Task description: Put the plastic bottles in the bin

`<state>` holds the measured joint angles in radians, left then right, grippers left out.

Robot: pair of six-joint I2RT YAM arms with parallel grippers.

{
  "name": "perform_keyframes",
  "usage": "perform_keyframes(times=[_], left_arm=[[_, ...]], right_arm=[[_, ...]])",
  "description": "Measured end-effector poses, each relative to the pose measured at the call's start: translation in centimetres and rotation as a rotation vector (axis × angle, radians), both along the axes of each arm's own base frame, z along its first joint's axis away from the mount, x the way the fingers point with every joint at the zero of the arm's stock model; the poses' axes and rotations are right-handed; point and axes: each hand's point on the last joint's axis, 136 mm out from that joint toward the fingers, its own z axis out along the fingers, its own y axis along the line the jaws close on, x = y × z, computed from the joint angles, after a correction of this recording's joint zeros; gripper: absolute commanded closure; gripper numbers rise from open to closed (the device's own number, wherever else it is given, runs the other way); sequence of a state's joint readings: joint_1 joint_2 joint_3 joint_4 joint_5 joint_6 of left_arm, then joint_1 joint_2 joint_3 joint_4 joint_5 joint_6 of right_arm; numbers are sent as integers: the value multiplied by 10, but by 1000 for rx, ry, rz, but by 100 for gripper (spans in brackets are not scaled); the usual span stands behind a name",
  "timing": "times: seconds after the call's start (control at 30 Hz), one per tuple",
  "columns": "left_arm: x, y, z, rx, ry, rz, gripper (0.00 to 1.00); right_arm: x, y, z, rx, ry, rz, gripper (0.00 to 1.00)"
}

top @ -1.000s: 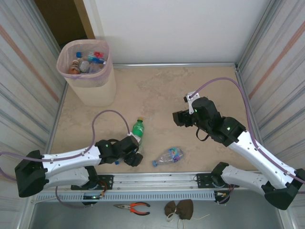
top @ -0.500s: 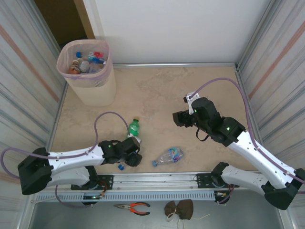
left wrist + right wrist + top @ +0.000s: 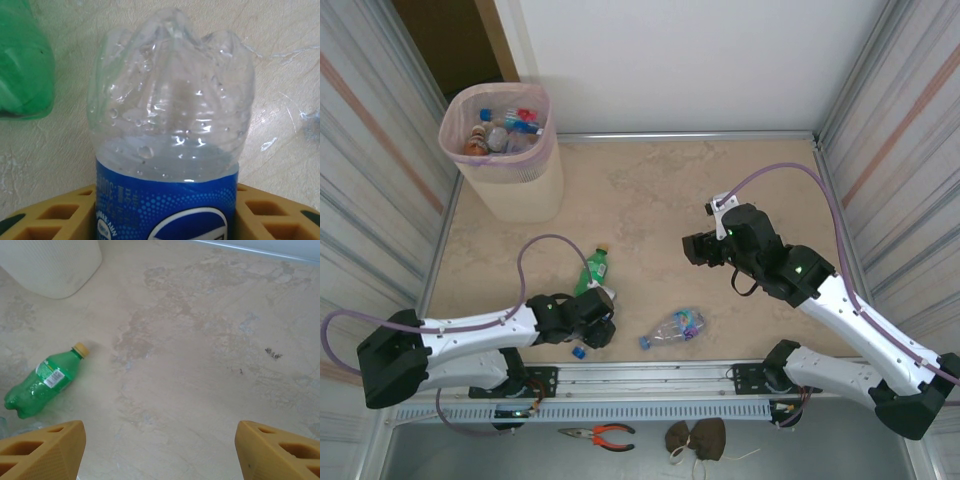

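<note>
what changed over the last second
The left gripper closed on the clear plastic bottle with a blue label. The green plastic bottle shifted left. The open right gripper, crushed clear bottle and pale pink bin stayed put.

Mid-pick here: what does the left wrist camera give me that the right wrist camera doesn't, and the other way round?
Left wrist: the clear bottle with the blue label, base pointing away from the fingers and beaded with droplets, sits in the left gripper, a yellow finger against each side of the label. Right wrist: the open right gripper with nothing between its fingers, and the lower wall of the bin at top left. Both: the green bottle lying on the marbled table.
</note>
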<state>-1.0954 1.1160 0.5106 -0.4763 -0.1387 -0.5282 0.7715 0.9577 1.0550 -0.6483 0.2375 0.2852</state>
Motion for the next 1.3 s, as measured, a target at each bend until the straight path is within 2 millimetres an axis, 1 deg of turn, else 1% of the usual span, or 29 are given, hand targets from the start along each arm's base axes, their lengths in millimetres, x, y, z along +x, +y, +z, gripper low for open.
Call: perform_keyframes(times=[0.1,0.2,0.3,0.33,0.5,0.67,0.8,1.03,1.3], left_arm=[[2,-3,11,-15,-11,-3,53],[7,-11,31,-65,-38,-5,53],[18,-17,57,-143,-74,12,54],[24,-19,69,-175,-92,25,54],[51,-17,123,-301,-167,83,55],[83,-4,176,-374,-229,152,57],[112,12,219,-410,-265,215,57],[162,35,281,-440,-324,255,57],[225,66,354,-456,-466,262,57]], right_arm=[[0,0,0,0,0,0,23],[0,0,0,0,0,0,23],[0,0,0,1,-1,0,23],[0,0,0,1,-1,0,23],[-1,-1,2,5,-5,0,23],[-1,-1,3,7,-8,0,23],[-1,-1,3,7,-8,0,23],[-1,-1,3,7,-9,0,22],[-1,-1,4,8,-9,0,22]])
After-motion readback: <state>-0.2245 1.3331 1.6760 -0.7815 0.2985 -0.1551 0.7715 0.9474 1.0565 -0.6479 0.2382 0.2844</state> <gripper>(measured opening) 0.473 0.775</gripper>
